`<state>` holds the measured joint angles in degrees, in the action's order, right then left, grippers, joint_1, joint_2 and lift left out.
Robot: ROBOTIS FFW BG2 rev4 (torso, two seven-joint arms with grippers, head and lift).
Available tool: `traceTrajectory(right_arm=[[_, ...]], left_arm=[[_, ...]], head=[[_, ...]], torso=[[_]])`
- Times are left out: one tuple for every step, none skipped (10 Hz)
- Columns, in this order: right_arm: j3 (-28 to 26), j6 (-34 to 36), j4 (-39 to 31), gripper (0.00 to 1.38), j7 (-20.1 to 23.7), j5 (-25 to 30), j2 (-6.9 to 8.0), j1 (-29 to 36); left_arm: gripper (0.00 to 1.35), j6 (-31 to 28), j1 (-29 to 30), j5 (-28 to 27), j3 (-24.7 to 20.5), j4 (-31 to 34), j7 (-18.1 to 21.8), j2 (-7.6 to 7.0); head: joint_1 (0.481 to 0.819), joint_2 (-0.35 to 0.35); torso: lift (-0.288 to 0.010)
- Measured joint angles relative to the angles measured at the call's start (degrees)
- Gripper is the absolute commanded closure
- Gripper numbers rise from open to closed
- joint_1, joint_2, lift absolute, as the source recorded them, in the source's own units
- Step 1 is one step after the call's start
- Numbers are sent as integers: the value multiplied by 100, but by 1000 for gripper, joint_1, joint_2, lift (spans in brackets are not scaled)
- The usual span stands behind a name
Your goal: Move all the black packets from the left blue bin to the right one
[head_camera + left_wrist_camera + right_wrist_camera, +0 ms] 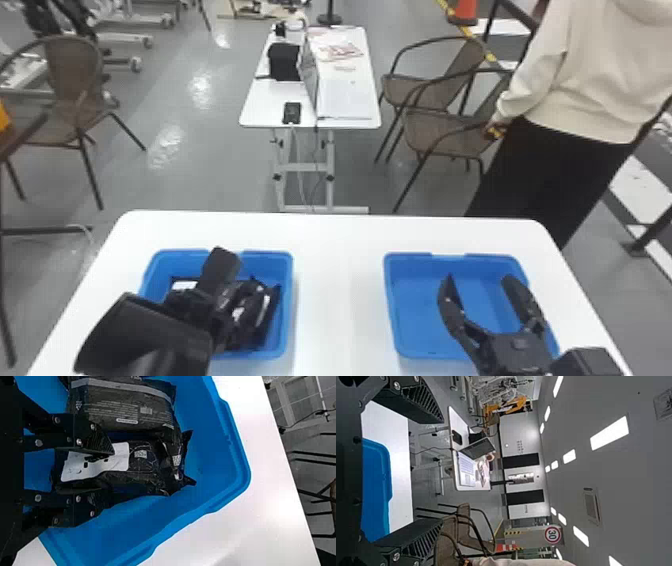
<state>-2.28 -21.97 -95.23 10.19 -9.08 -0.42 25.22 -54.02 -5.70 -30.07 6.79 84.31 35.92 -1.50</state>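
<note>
While two blue bins sit apart on the white surface (340, 285), you have the black packets in the left bin (270, 265). You can make out at least two: one with a white label (119, 461) and another beside it (123, 409); they overlap, so you cannot tell the full number.

Your left pincer (207, 302) is down at the left bin, by the labelled packet; you cannot tell whether it is clenched on that packet or released. Your right pincer (478, 279) is released, its fingers spread wide over the right bin (415, 310) with nothing between them.

The left arm (150, 335) and its pincer hide part of the packets from your head view. Beyond the surface you have one far table (265, 107) bearing a laptop (310, 75) and a small black device (292, 113), with one chair (75, 75) to its left and two chairs (445, 130) to its right.
</note>
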Motion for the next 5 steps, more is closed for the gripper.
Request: traceTrajectory(right_arm=[[0, 0, 2, 130, 0, -9, -1, 1], [0, 0, -6, 130, 0, -14, -2, 4], [0, 0, -11, 130, 0, -20, -2, 3], [0, 0, -13, 130, 0, -32, -2, 3], [16, 0, -14, 127, 0, -75, -3, 2]], left_arm=[[1210, 102, 7, -143, -25, 48, 253, 1], [1210, 179, 64, -341, -67, 210, 589, 3], [1210, 283, 178, -582, -144, 483, 927, 6], [1210, 407, 326, -826, -252, 830, 1259, 9], [1210, 625, 492, -1129, -336, 1260, 1519, 7]], head=[[695, -51], [695, -55], [695, -56], [695, -53], [695, -46]], torso=[[0], [0], [0], [0], [0]])
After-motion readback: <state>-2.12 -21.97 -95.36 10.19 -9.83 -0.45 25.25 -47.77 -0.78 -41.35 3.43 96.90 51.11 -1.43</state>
